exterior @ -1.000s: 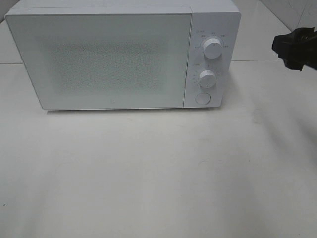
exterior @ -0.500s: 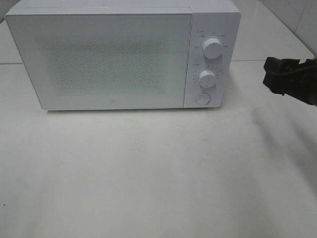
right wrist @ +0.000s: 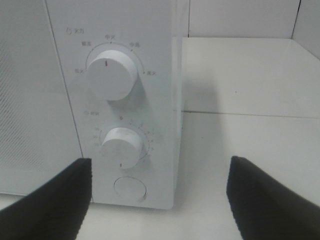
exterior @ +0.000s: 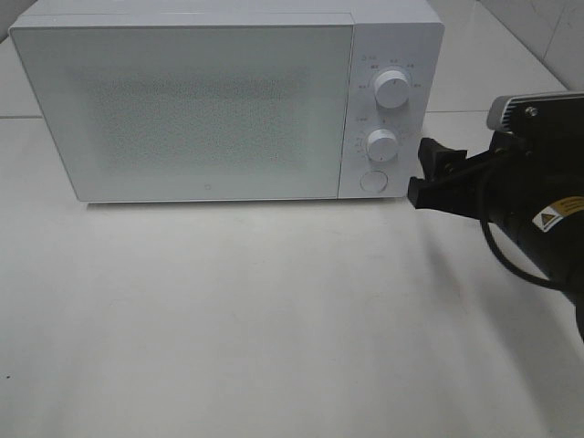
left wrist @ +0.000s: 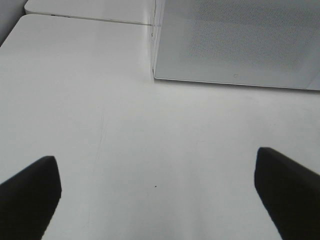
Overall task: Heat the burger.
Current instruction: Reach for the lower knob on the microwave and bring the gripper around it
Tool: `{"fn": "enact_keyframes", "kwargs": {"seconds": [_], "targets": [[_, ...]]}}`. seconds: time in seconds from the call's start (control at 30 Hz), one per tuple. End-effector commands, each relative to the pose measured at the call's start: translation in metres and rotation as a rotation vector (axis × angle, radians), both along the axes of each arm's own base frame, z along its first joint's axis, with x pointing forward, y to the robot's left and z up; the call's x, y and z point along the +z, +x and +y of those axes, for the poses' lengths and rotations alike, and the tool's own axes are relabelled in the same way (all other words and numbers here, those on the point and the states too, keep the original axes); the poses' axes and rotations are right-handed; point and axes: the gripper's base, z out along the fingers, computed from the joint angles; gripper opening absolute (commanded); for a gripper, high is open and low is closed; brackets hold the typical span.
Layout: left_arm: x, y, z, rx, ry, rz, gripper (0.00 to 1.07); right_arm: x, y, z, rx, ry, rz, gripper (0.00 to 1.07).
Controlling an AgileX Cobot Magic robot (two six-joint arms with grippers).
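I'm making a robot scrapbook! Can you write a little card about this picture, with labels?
Microwave: white, door shut
Controls: upper knob, lower knob, round button
Right tool: open, empty, near the round button
Left tool: open, empty, over the table
Burger: not in view

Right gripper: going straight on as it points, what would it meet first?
The right gripper would likely meet the microwave's control panel, near the lower dial and round button; depth is unclear.
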Motion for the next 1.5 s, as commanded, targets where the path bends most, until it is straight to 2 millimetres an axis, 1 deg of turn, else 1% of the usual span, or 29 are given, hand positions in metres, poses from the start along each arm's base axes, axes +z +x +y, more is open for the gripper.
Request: {"fn": "enact_keyframes", "kwargs": {"seconds": [0.03, 0.1, 0.27, 0.37, 0.47, 0.6, 0.7, 0.83, 0.9, 1.0, 1.07, 1.17, 1.23, 1.27, 1.3, 1.37, 1.43, 1.5], "targets": [[-0.001, -0.003, -0.001, 0.002, -0.012, -0.024, 0.98, 0.002, 0.000, 0.010, -0.031, 0.013, -0.059, 0.74], [-0.001, -0.003, -0.001, 0.002, -0.012, -0.024, 0.98, 0.002, 0.001, 0.012, -0.040, 0.015, -0.059, 0.74], [-0.001, -0.003, -0.001, 0.002, -0.012, -0.024, 0.98, 0.000, -0.001, 0.027, -0.047, -0.011, -0.102, 0.74], [-0.001, -0.003, -0.001, 0.002, -0.012, -0.024, 0.98, -0.003, -0.002, 0.030, -0.056, -0.012, -0.093, 0.74], [-0.001, -0.003, -0.001, 0.002, -0.012, -0.024, 0.98, -0.005, 0.000, 0.033, -0.101, -0.026, -0.082, 0.74], [-0.001, -0.003, -0.001, 0.002, -0.012, -0.024, 0.98, -0.003, 0.010, 0.043, -0.107, -0.078, -0.098, 0.74], [-0.001, -0.003, -0.001, 0.002, -0.012, -0.024, 0.98, -0.005, 0.016, 0.048, -0.104, -0.072, -0.090, 0.74], [-0.001, -0.003, -0.001, 0.002, -0.012, -0.024, 0.98, -0.007, 0.019, 0.051, -0.101, -0.073, -0.086, 0.74], [-0.001, -0.003, -0.001, 0.002, -0.012, -0.024, 0.98, -0.011, 0.025, 0.056, -0.104, -0.069, -0.081, 0.74], [-0.001, -0.003, -0.001, 0.002, -0.012, -0.024, 0.98, -0.012, 0.027, 0.057, -0.104, -0.070, -0.081, 0.74], [-0.001, -0.003, -0.001, 0.002, -0.012, -0.024, 0.98, -0.018, 0.038, 0.067, -0.104, -0.068, -0.084, 0.74], [-0.001, -0.003, -0.001, 0.002, -0.012, -0.024, 0.98, -0.022, 0.044, 0.072, -0.104, -0.067, -0.084, 0.74], [-0.001, -0.003, -0.001, 0.002, -0.012, -0.024, 0.98, -0.022, 0.046, 0.073, -0.105, -0.065, -0.087, 0.74], [-0.001, -0.003, -0.001, 0.002, -0.012, -0.024, 0.98, -0.022, 0.051, 0.072, -0.116, -0.061, -0.091, 0.74], [-0.001, -0.003, -0.001, 0.002, -0.012, -0.024, 0.98, -0.022, 0.051, 0.072, -0.116, -0.061, -0.091, 0.74], [-0.001, -0.003, -0.001, 0.002, -0.012, -0.024, 0.98, -0.024, 0.060, 0.071, -0.133, -0.058, -0.096, 0.74], [-0.001, -0.003, -0.001, 0.002, -0.012, -0.024, 0.98, -0.025, 0.063, 0.070, -0.138, -0.058, -0.096, 0.74], [-0.001, -0.003, -0.001, 0.002, -0.012, -0.024, 0.98, -0.027, 0.066, 0.073, -0.126, -0.062, -0.095, 0.74]]}}
